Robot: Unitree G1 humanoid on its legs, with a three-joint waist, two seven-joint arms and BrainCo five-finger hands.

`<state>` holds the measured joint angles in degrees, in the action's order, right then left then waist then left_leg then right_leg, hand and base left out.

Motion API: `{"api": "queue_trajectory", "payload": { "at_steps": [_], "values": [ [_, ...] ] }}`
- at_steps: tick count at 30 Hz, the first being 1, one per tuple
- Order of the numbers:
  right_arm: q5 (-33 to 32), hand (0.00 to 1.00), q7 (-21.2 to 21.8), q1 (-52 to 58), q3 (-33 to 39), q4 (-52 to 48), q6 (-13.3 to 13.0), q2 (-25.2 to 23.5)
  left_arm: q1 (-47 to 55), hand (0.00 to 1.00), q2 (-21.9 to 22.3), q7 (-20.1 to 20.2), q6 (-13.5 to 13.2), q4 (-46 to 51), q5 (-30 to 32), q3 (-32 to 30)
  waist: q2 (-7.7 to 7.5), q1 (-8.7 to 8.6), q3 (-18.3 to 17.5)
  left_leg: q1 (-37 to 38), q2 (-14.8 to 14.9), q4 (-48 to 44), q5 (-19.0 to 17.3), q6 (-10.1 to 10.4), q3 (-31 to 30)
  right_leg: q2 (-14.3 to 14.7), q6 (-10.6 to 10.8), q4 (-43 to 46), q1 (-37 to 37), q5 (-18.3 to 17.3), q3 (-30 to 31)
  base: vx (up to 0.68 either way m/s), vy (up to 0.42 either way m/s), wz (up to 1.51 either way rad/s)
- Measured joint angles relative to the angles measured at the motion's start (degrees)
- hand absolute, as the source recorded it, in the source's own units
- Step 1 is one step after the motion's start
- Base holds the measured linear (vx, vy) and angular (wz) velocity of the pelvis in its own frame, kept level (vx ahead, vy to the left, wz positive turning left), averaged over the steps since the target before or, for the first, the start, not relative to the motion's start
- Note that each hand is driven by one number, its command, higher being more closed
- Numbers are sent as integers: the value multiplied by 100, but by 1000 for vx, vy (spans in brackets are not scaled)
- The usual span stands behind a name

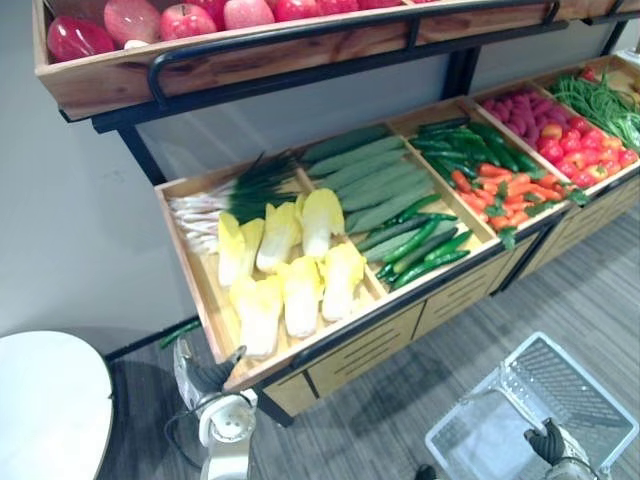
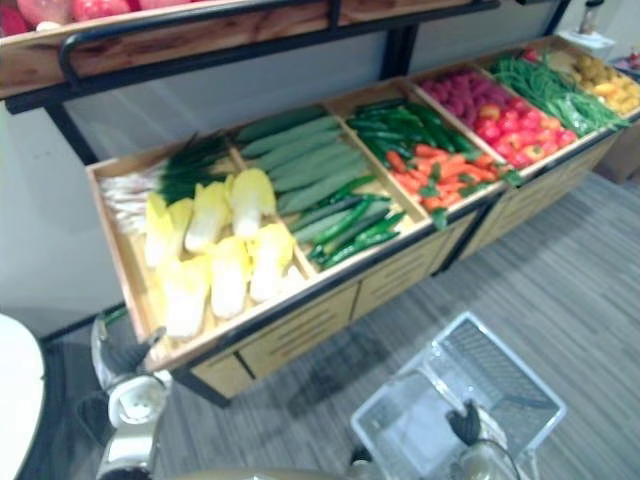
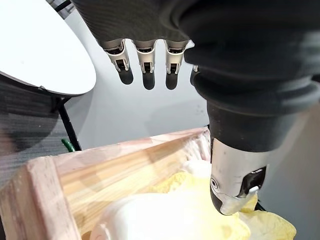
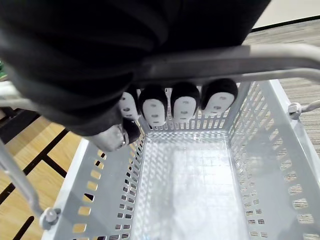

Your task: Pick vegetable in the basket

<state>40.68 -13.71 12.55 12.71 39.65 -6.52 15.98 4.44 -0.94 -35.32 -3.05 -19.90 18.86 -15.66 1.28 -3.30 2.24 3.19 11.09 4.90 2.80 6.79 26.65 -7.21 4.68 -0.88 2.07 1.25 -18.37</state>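
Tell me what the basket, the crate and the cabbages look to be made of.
Basket: pale, slightly glossy plastic, by its moulded slotted walls; its handle looks like smooth grey metal or plastic. Crate: unpainted light wood with visible grain. Cabbages: yellow-white, smooth and waxy-looking, so possibly plastic replicas, though real leaves cannot be excluded.

Upper shelf (image 1: 120,75) above the cabbages (image 1: 300,295)

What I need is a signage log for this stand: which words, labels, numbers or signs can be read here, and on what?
None: no text can be read anywhere. The wooden stand, the white basket and the round table show no print or tags.
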Motion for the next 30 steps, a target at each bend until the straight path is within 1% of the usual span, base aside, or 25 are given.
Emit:
{"api": "queue_trajectory", "payload": {
  "at_steps": [3,5,11,18,22,29,30],
  "values": [
    [0,100,0,-51,-121,-114,-5,13,-19,0,-1,-42,11,-3,2,-5,1,-58,3,-6,-11,14,-6,7,76,1,-1,2,67,0,66,48,-7,-12],
    [0,100,0,-117,-228,-136,-21,35,-25,0,-1,-47,70,-3,7,4,3,-113,4,10,-22,13,-6,6,87,-1,-1,2,76,1,114,58,-12,-11],
    [-2,100,-4,-111,-234,-220,-112,50,-93,0,0,-53,71,-3,39,29,39,-119,27,35,-22,4,-7,7,97,2,-2,5,70,1,153,25,-11,-3],
    [-1,100,-30,-110,-233,-220,-121,54,-85,0,0,-59,71,-16,39,176,66,-119,50,74,0,0,-74,50,127,25,-1,10,67,1,197,-3,-6,-3],
    [-1,100,-37,-110,-236,-281,-123,54,-87,0,2,-59,77,-130,39,241,84,-124,86,97,10,-8,-123,74,262,48,4,-3,133,4,325,5,-17,-17],
    [-2,100,-199,-139,-245,-295,-128,57,-261,0,1,-97,77,-377,38,243,119,-137,256,-15,30,-3,-126,78,323,90,0,-4,300,5,411,40,-28,-7],
    [-2,100,-208,-150,-259,-303,-128,58,-265,0,-1,-117,77,-464,38,239,122,-133,260,-18,33,-3,-126,79,338,99,-26,2,332,27,449,57,-30,-17]
  ]
}}
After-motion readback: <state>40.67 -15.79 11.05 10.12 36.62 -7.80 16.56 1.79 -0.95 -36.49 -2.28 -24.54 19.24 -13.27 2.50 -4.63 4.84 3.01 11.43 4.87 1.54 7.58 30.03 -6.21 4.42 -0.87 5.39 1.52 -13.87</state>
